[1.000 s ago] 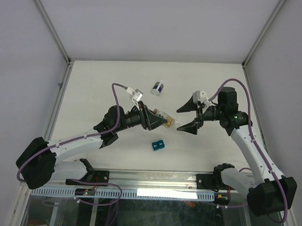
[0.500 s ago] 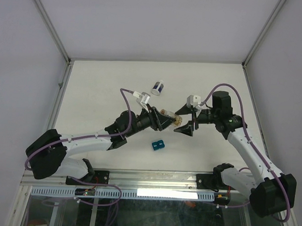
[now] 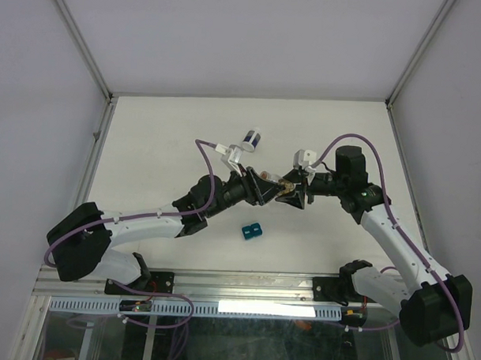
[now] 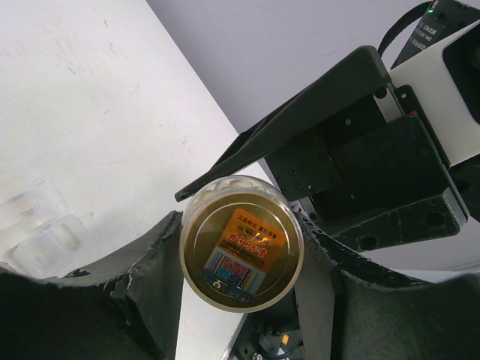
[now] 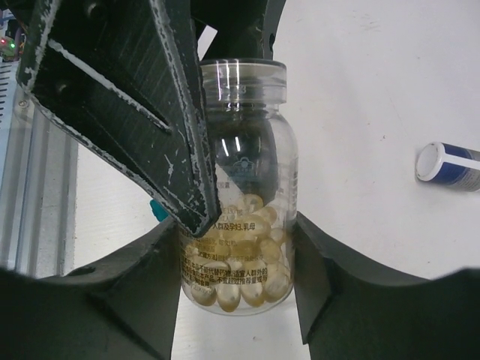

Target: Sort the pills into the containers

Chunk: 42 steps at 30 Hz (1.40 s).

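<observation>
Right pincer (image 3: pixel 292 193) is the news: a second ago it hung spread wide and well clear, now it's swung in and clamped onto the pill bottle (image 5: pixel 259 150); the wrist view has its fingers (image 5: pixel 345 300) snug against both sides of the body; left pincer (image 3: pixel 265 190) hasn't changed its grip, pinching the cap end of that same bottle, though its arm has reached further across to meet its partner; so the bottle looks held up off the counter (image 3: pixel 147 145) between the two, roughly mid-counter; pills (image 5: pixel 240 277) are all inside, piled at the end nearer the right pincer, none out yet; clear cups (image 4: pixel 41 236) sit on the counter off to one side in the left wrist view, nothing in them that I can see, and I can't spot them from above; my read is this two-handed hold is the setup for twisting the lid off; actual sorting hasn't started.
</observation>
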### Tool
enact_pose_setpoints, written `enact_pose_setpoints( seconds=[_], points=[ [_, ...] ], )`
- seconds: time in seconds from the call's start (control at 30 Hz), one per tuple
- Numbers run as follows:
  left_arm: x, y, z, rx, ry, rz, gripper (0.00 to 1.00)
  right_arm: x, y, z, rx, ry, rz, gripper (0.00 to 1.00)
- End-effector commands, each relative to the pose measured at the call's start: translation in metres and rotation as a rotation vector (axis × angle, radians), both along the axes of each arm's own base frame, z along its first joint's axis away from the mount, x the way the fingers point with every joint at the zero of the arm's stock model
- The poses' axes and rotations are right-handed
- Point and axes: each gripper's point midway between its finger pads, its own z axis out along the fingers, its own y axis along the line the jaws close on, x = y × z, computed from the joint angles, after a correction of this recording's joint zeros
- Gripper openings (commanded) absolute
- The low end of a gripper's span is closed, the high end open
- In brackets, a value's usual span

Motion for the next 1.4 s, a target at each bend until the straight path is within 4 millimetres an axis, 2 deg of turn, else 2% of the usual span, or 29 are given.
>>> enact_pose_setpoints(
  seconds=[0.0, 0.1, 0.2, 0.37, 0.4, 0.6, 0.77, 1.0, 1.37],
  points=[
    [0.004, -0.007, 0.039, -0.096, -0.033, 0.013, 0.00, -0.002, 0.008, 0.015, 0.035, -0.048, 0.032, 0.39],
    [0.001, -0.008, 0.042, -0.093, -0.039, -0.006, 0.24, -0.004, 0.008, 0.018, 0.036, -0.046, 0.039, 0.23],
    [-0.003, -0.004, 0.042, -0.085, -0.061, -0.015, 0.52, -0.007, 0.009, 0.021, 0.045, -0.026, 0.052, 0.12],
    [-0.009, 0.020, 0.049, -0.069, -0.142, 0.023, 0.92, -0.013, 0.009, 0.025, 0.075, 0.019, 0.081, 0.03],
    [-0.011, 0.025, 0.049, -0.061, -0.165, 0.026, 0.97, -0.014, 0.009, 0.025, 0.079, 0.026, 0.087, 0.01],
    [-0.033, 0.049, 0.054, 0.051, -0.352, -0.026, 0.99, -0.023, 0.007, 0.029, 0.101, 0.045, 0.138, 0.00],
    [-0.038, 0.060, 0.056, 0.109, -0.414, -0.060, 0.99, -0.027, 0.006, 0.028, 0.105, 0.047, 0.162, 0.00],
    [-0.028, 0.042, 0.051, 0.114, -0.330, -0.132, 0.95, -0.027, 0.004, 0.028, 0.105, 0.043, 0.162, 0.00],
    [-0.033, 0.013, 0.043, 0.094, -0.252, -0.260, 0.70, -0.025, 0.003, 0.024, 0.094, 0.042, 0.155, 0.00]
  ],
)
